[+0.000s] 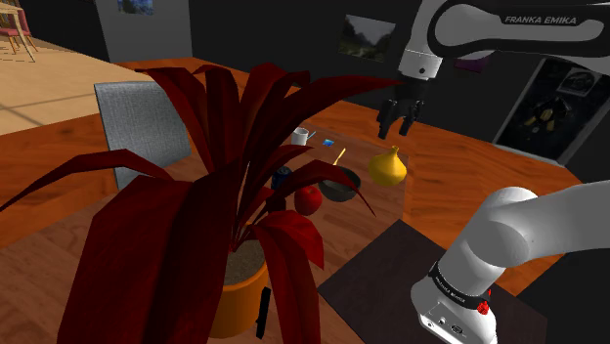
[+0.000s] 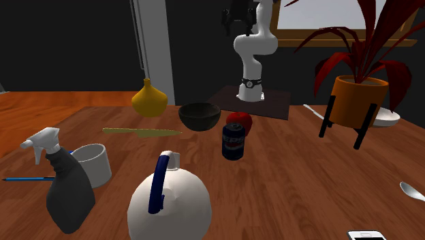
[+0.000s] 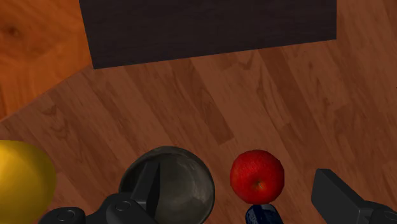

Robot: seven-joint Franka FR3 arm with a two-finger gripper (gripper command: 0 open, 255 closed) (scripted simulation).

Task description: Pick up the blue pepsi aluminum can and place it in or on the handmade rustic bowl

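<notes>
The blue Pepsi can [image 2: 233,142] stands upright on the wooden table, just in front of a red apple [image 2: 240,121]. The dark round bowl [image 2: 199,116] sits beside them, empty. In the shoulder view the can [image 1: 283,177] is partly behind red leaves, with the bowl [image 1: 339,183] to its right. My gripper [image 1: 399,119] hangs open high above the table, over the bowl and the apple. In the wrist view the gripper [image 3: 236,181] looks down on the bowl [image 3: 172,184] and the apple [image 3: 257,175], and the can's top [image 3: 263,215] peeks out between the fingers [image 3: 337,194].
A yellow vase [image 1: 387,167] stands by the bowl. A big red-leaved plant in an orange pot [image 1: 235,298] blocks the shoulder view's front. A spray bottle [image 2: 68,184], white mug [image 2: 92,163], jug [image 2: 170,201] and a thin stick [image 2: 142,131] lie farther off. A dark mat [image 3: 210,28] lies by the stand.
</notes>
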